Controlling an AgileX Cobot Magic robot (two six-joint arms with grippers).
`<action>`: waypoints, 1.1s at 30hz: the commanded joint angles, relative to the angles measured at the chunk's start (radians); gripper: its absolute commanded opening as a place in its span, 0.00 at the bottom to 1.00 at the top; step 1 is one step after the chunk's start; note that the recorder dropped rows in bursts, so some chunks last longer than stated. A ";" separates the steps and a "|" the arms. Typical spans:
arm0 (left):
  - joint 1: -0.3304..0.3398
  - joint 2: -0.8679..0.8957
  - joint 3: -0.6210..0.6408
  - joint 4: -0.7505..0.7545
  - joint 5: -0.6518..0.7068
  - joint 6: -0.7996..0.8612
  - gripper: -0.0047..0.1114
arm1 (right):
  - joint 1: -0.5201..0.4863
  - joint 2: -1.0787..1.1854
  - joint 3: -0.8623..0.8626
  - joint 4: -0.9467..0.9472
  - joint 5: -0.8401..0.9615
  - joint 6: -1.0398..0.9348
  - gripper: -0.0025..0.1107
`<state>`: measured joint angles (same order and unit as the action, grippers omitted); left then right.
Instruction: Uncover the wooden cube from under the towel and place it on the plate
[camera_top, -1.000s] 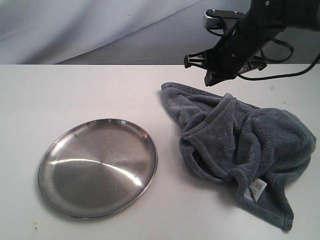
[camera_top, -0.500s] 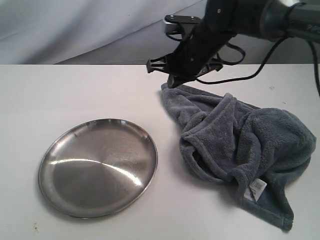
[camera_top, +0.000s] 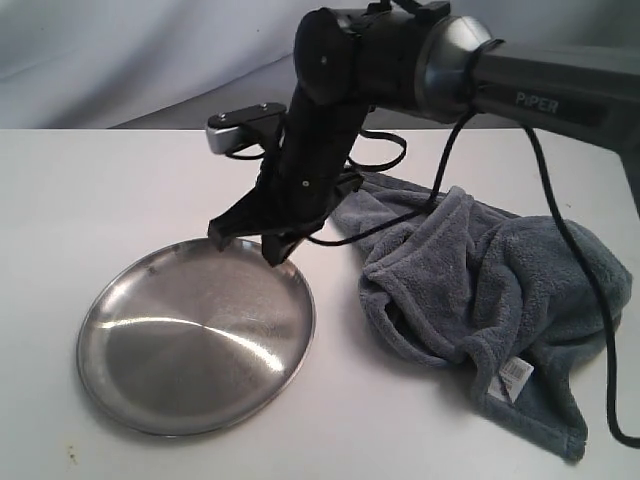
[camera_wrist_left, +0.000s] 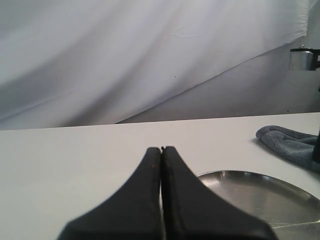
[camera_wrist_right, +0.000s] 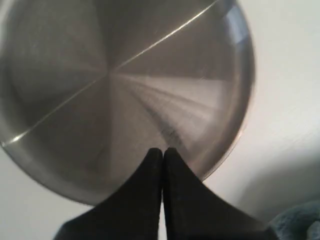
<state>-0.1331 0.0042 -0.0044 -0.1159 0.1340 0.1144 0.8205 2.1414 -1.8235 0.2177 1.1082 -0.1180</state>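
Note:
The blue-grey towel (camera_top: 500, 280) lies bunched on the right of the table, its white label facing the front. No wooden cube shows in any view. The steel plate (camera_top: 190, 340) sits at the front left with nothing on it. My right gripper (camera_top: 258, 248) hangs just over the plate's far right rim, to the left of the towel. In the right wrist view it (camera_wrist_right: 162, 150) is shut on nothing above the plate (camera_wrist_right: 125, 75), with a corner of the towel (camera_wrist_right: 300, 222) at the edge. My left gripper (camera_wrist_left: 161, 148) is shut and empty, well above the table short of the plate (camera_wrist_left: 260, 195) and the towel (camera_wrist_left: 290, 140).
The white table (camera_top: 120, 190) runs back to a grey draped backdrop (camera_top: 150, 60). The right arm (camera_top: 400, 60) and its black cable (camera_top: 585, 300) cross above the towel.
The right arm has swung left and down, from above the towel's far edge to over the plate's far rim. The towel and plate have not moved.

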 joint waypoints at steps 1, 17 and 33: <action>-0.005 -0.004 0.004 -0.002 -0.002 -0.003 0.04 | 0.057 0.000 -0.005 0.003 0.113 -0.020 0.02; -0.005 -0.004 0.004 -0.002 -0.002 -0.003 0.04 | 0.197 -0.171 0.325 -0.188 0.113 0.101 0.02; -0.005 -0.004 0.004 -0.002 -0.002 -0.003 0.04 | 0.150 -0.406 0.734 -0.680 0.113 0.435 0.02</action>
<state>-0.1331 0.0042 -0.0044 -0.1159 0.1340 0.1144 1.0010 1.7624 -1.1248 -0.3638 1.2190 0.2489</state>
